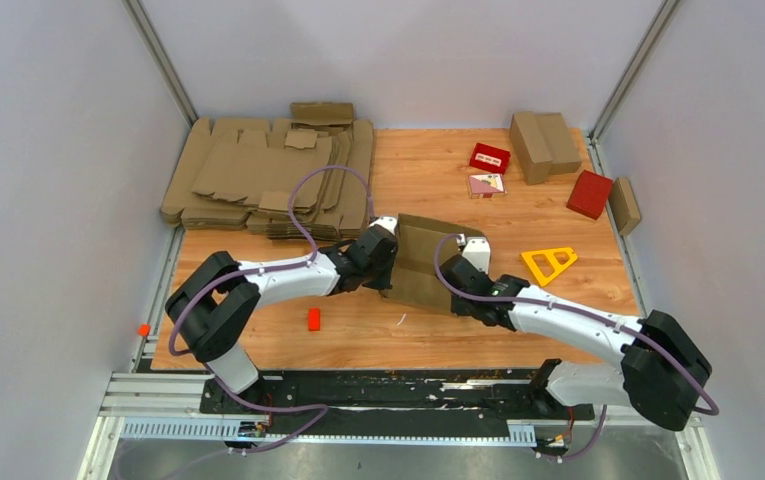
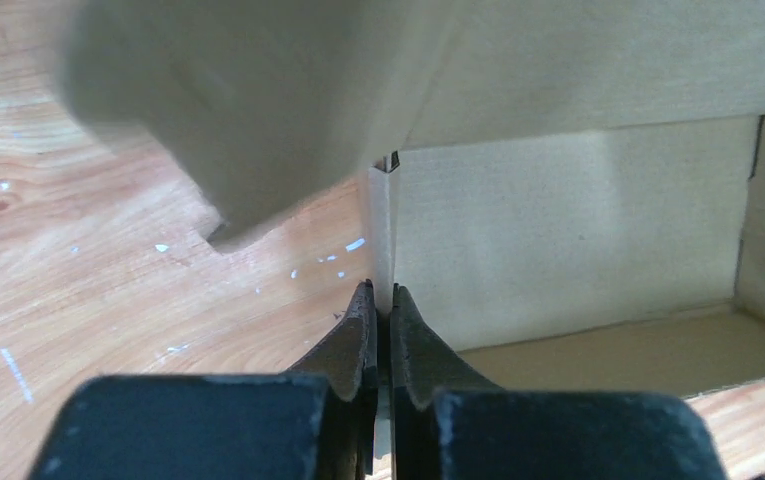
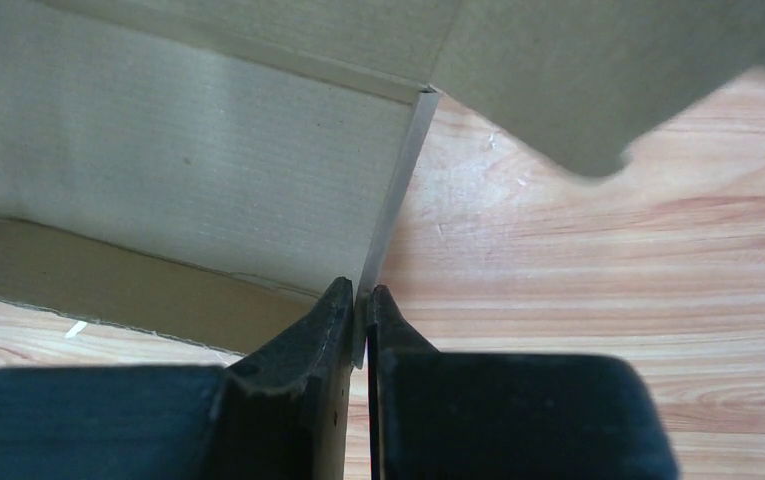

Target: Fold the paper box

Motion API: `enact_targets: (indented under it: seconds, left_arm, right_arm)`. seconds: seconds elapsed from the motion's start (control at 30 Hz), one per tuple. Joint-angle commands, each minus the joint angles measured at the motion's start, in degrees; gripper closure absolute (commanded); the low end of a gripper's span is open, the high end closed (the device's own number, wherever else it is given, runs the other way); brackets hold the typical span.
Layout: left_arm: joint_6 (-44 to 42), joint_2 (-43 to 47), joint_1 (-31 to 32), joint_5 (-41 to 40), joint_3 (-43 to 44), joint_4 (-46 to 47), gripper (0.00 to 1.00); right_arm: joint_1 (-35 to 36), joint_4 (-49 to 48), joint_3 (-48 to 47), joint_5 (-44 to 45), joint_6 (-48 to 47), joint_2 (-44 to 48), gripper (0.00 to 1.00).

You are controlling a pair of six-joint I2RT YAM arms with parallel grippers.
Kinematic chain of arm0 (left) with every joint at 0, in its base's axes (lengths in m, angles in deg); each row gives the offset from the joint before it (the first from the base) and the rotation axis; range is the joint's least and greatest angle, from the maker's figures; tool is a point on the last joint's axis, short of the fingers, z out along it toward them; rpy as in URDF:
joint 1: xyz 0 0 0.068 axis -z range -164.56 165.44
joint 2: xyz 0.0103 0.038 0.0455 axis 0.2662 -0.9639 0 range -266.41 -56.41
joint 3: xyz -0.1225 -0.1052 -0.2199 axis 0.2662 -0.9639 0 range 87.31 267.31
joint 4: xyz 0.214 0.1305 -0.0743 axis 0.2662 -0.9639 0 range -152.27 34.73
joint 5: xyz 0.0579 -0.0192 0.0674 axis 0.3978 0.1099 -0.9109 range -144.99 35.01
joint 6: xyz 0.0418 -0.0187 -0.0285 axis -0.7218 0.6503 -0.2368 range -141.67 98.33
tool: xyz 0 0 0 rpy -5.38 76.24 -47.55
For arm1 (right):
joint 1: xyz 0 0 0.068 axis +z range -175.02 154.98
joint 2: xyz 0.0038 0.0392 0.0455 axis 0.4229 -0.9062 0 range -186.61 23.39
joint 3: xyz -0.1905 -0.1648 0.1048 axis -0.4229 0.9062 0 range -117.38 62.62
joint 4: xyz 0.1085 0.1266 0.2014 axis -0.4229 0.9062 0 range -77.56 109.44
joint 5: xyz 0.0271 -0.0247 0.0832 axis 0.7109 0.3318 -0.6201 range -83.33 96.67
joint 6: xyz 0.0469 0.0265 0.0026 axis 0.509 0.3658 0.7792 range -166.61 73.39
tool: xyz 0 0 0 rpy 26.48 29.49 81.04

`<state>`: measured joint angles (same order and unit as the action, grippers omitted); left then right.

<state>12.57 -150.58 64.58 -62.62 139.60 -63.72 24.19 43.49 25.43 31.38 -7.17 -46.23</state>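
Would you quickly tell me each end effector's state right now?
Left end effector: shut on a wall edge of the paper box.
Right end effector: shut on the opposite wall edge.

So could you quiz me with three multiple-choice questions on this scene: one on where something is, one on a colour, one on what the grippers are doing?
1. Where does the stack of flat cardboard blanks lie?
A) far left corner of the table
B) far right corner
C) middle of the near edge

2. What colour is the triangular frame?
A) blue
B) yellow
C) green

3. How do the left gripper and right gripper stand at the paper box?
A) both open above it
B) only one shut
C) both shut on its walls

Answers: 1 A, the top view shows it far left; 2 B, it is plainly yellow; 3 C, each wrist view shows a gripper pinching a cardboard wall.
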Motion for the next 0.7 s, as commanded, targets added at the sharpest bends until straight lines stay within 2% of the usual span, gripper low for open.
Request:
enact_targets:
  seconds: [0.0,0.13,0.2,0.27,0.33,0.4,0.53,0.67]
  left_arm:
    - [-4.9,-1.7,2.8,-7.7,2.8,-7.7,1.0]
    - [-5.2,-1.4,3.2,-9.8,3.0,-8.9,0.98]
    - [-5.4,-1.0,3.2,-9.6,2.9,-8.8,0.73]
    - [-5.5,-0.3,3.2,-9.2,2.5,-8.3,0.55]
    - [-5.5,0.8,3.2,-9.5,2.2,-8.3,0.44]
    - [-5.5,2.6,3.2,-10.2,1.6,-8.1,0.37]
    - [-5.5,5.0,3.2,-11.0,0.0,-6.7,0.36]
    - [-5.5,3.1,3.2,-10.3,1.5,-8.3,0.49]
  right_arm:
    - [1.8,-1.3,-2.8,0.0,2.5,-2.9,0.99]
    - [2.0,-1.5,-2.7,0.5,2.7,-3.1,0.99]
    - [2.0,-2.0,-2.2,0.6,2.4,-2.5,0.99]
    - [2.0,-2.4,-1.7,0.8,2.1,-1.5,0.99]
    - [2.0,-2.5,-1.4,1.0,2.0,-0.7,0.99]
    - [2.0,-2.6,-1.1,1.1,2.0,0.0,0.99]
    - [2.0,-3.4,0.0,0.7,1.9,1.1,0.99]
    - [2.0,-3.2,-0.1,0.7,1.8,1.6,0.99]
